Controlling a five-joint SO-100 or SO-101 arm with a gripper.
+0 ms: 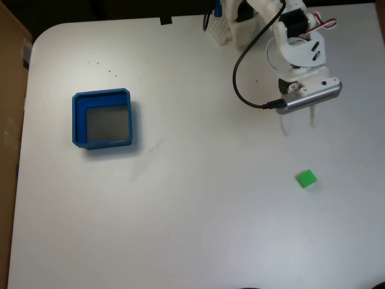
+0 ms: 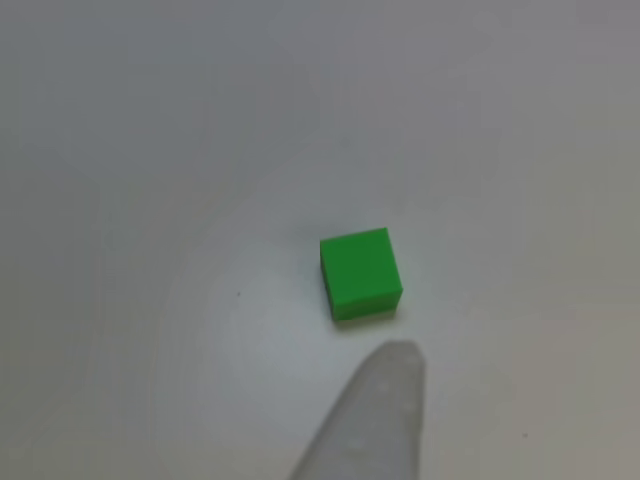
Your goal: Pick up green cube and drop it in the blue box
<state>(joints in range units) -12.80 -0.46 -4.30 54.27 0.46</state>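
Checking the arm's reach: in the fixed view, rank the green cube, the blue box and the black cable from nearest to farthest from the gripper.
From the gripper:
1. Black cable, plugged in just left of it.
2. Green cube, below it on the table.
3. Blue box, far across at the left.

No readable text, labels, brand marks or numbers in either view. Small bright green plastic cube (image 2: 361, 272), square blue plastic tray (image 1: 78, 123) and plain white desk (image 1: 192, 211) all show unmarked surfaces.
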